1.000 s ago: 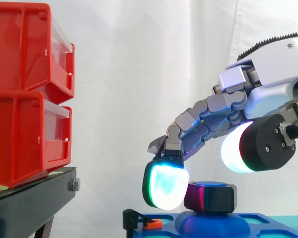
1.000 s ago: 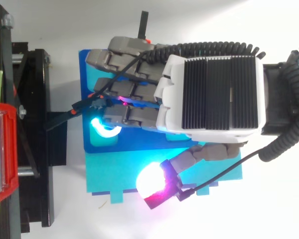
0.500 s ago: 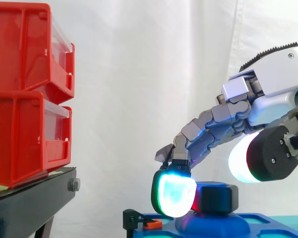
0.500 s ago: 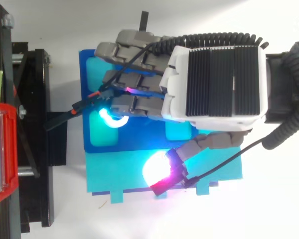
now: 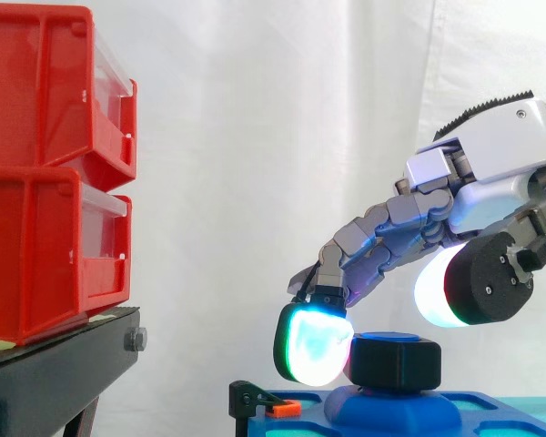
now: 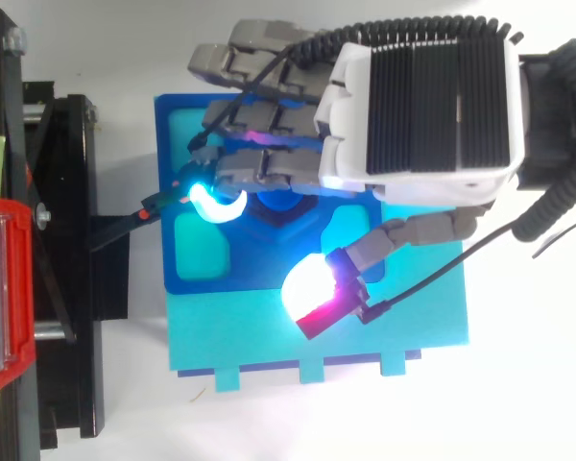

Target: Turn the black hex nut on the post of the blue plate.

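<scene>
A: One black hex nut point(image 5: 396, 361), where is it?
B: On the domed post point(image 5: 391, 407) of the blue plate point(image 6: 165, 173). Matte, flat-sided.
A: Hand point(image 5: 500, 155)?
B: Loosely spread. One glowing fingertip point(image 5: 314, 344) touches its left side, and the thumb point(image 5: 432, 289) hangs above, apart.

1. Side view's bright and even, white curtain point(image 5: 255, 137) lit flat, barely any shadows.
2. Top view: white surface point(image 6: 528, 403) blows out around 5 o'clock.
3. The hand point(image 6: 413, 96) has glowing fingertips point(image 6: 305, 283) splashing cyan over the blue plate point(image 6: 165, 173), dead centre.

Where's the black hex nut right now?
Side view: the black hex nut sits bottom right of centre on the mound of the blue plate, just right of a glowing fingertip of the hand.
</scene>
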`<state>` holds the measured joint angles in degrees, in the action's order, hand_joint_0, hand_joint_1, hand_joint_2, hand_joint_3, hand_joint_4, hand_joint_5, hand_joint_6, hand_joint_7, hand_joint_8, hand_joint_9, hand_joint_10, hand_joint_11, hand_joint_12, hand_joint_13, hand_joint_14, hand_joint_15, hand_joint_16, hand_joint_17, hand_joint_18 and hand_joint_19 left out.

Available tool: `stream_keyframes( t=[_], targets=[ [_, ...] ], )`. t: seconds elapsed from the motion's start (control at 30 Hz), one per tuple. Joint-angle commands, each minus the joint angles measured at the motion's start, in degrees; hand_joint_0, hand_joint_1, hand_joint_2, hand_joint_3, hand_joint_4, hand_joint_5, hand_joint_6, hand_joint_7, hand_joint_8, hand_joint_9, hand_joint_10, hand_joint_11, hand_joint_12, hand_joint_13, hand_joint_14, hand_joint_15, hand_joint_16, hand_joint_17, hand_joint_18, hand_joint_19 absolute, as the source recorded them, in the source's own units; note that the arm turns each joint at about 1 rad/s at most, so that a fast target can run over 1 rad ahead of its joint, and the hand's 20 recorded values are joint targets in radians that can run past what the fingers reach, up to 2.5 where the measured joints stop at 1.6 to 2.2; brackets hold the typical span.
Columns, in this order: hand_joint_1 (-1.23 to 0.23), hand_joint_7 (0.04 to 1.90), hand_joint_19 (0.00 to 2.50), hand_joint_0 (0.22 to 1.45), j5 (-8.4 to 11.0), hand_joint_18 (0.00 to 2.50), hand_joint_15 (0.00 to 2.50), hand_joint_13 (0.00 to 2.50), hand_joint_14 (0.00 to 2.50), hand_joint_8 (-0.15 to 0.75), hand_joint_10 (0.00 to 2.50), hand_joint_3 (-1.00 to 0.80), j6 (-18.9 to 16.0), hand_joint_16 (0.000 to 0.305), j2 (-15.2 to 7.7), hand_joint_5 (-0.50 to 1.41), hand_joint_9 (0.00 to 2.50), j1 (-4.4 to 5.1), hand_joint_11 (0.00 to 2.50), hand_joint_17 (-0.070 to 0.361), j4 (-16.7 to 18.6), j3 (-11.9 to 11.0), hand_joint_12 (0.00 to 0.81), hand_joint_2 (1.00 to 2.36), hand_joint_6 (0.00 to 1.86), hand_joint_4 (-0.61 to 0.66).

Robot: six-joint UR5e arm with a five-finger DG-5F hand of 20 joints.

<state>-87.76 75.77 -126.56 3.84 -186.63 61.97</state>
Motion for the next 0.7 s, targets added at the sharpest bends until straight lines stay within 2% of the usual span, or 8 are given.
stream_keyframes(
  t=[0.0,0.1,0.17,0.23,0.3,0.4,0.67],
  targets=[
    [-0.36,0.79,0.00,0.47,-0.84,0.00,0.00,0.01,0.00,0.274,0.00,-0.50,0.2,0.054,0.0,-0.19,0.37,-0.76,0.00,0.120,0.1,0.0,0.375,1.00,0.50,0.22],
    [-0.36,0.79,0.00,0.47,-1.45,0.00,0.00,0.01,0.00,0.274,0.00,-0.50,0.4,0.054,0.0,-0.19,0.37,-1.20,0.00,0.120,0.0,-0.4,0.374,1.00,0.50,0.22],
    [-0.36,0.79,0.00,0.47,-2.33,0.00,0.00,0.01,0.00,0.274,0.00,-0.50,1.0,0.054,0.0,-0.19,0.37,-1.99,0.00,0.121,-0.1,-0.9,0.375,1.00,0.50,0.22],
    [-0.36,0.79,0.00,0.47,-2.51,0.00,0.00,0.01,0.00,0.274,0.00,-0.50,1.0,0.053,0.0,-0.19,0.37,-2.08,0.00,0.120,-0.1,-0.9,0.374,1.00,0.50,0.22],
    [-0.37,0.79,0.00,0.47,-3.03,0.00,0.00,0.01,0.00,0.273,0.00,-0.50,1.0,0.053,0.0,-0.19,0.37,-2.70,0.00,0.120,-0.1,-0.9,0.374,1.00,0.50,0.22],
    [-0.37,0.79,0.00,0.47,-3.56,0.00,0.00,0.01,0.00,0.273,0.00,-0.50,1.0,0.053,0.0,-0.19,0.37,-3.14,0.00,0.120,-0.1,-1.1,0.374,1.00,0.50,0.22],
    [-0.36,0.79,0.00,0.47,-3.83,0.00,0.00,0.02,0.00,0.273,0.00,-0.50,1.3,0.054,0.0,-0.19,0.37,-3.40,0.00,0.121,-2.4,-3.8,0.375,1.00,0.50,0.22]
  ],
)
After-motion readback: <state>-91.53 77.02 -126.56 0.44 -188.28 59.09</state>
